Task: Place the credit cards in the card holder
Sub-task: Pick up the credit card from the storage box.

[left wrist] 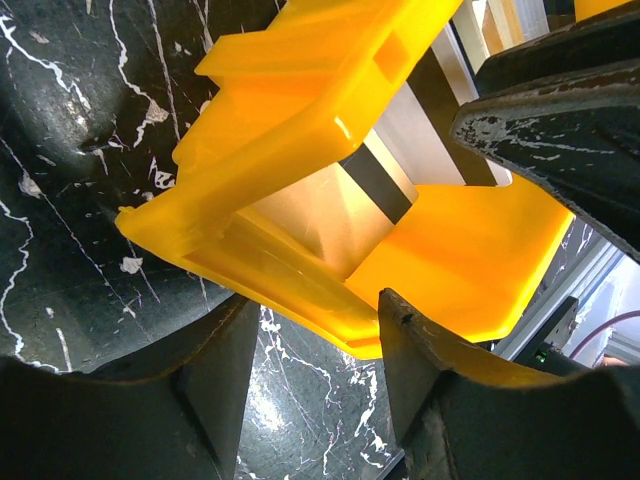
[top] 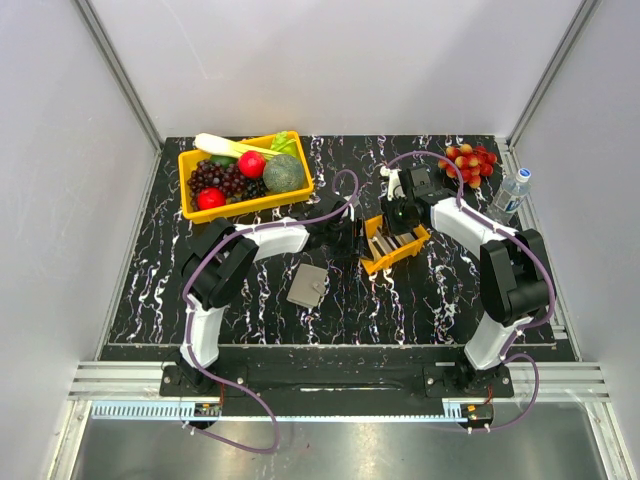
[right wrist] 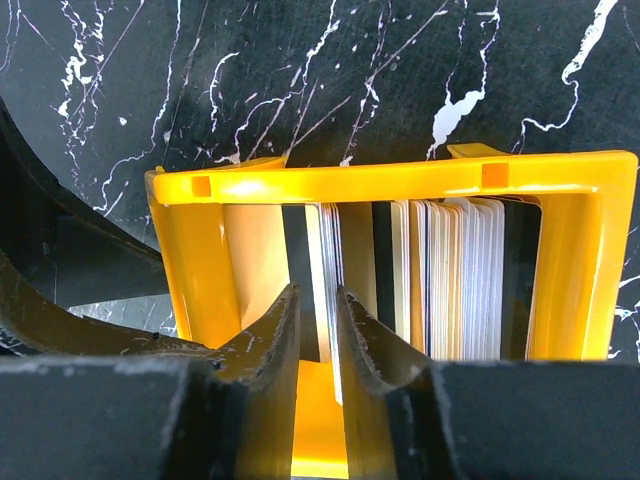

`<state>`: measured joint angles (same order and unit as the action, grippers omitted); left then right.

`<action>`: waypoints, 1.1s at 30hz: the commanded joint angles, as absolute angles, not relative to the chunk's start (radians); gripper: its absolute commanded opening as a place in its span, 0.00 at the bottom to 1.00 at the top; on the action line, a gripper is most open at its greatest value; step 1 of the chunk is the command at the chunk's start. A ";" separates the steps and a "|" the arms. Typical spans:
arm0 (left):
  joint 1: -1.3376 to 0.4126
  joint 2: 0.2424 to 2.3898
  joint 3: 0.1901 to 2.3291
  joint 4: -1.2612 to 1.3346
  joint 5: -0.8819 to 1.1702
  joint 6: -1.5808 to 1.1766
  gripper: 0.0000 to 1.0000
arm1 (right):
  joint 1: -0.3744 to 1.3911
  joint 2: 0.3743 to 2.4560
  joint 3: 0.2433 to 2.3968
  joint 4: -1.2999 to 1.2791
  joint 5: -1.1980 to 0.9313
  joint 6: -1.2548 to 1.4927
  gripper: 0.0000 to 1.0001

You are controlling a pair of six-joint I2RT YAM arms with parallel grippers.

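Some credit cards stand on edge in a small orange tray in the middle of the table. My right gripper reaches down into the tray. Its jaws are a narrow gap apart, astride a few silvery cards, with room on the left side. A tan card leans at the tray's left end. My left gripper is open at the tray's edge, with bare table between its fingers. A silvery card with a dark stripe shows inside. Grey cards lie flat, left of the tray.
A yellow bin of fruit and vegetables sits at the back left. A bunch of red fruit and a water bottle are at the back right. Both arms crowd round the tray.
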<state>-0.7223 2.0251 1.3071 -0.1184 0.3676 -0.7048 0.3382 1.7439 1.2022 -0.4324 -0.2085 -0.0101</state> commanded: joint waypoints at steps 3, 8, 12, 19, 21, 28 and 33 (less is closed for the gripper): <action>-0.721 2.028 1.351 -0.063 0.393 -0.706 0.54 | 0.348 1.772 1.218 -0.469 -0.223 -0.012 0.27; -0.721 2.026 1.350 -0.064 0.390 -0.704 0.53 | 0.351 1.738 1.220 -0.440 -0.040 -0.009 0.43; -0.721 2.025 1.345 -0.061 0.387 -0.704 0.50 | 0.351 1.694 1.213 -0.393 0.034 -0.018 0.60; -0.719 2.019 1.331 -0.052 0.379 -0.709 0.48 | 0.359 1.730 1.227 -0.406 0.052 -0.044 0.79; -0.721 2.019 1.330 -0.049 0.377 -0.710 0.47 | 0.368 1.752 1.236 -0.422 0.077 -0.043 0.80; -0.721 2.003 1.322 -0.046 0.377 -0.730 0.44 | 0.431 1.801 1.229 -0.451 0.195 -0.060 0.80; -0.721 1.990 1.315 -0.054 0.362 -0.736 0.42 | 0.442 1.825 1.220 -0.456 0.320 -0.051 0.76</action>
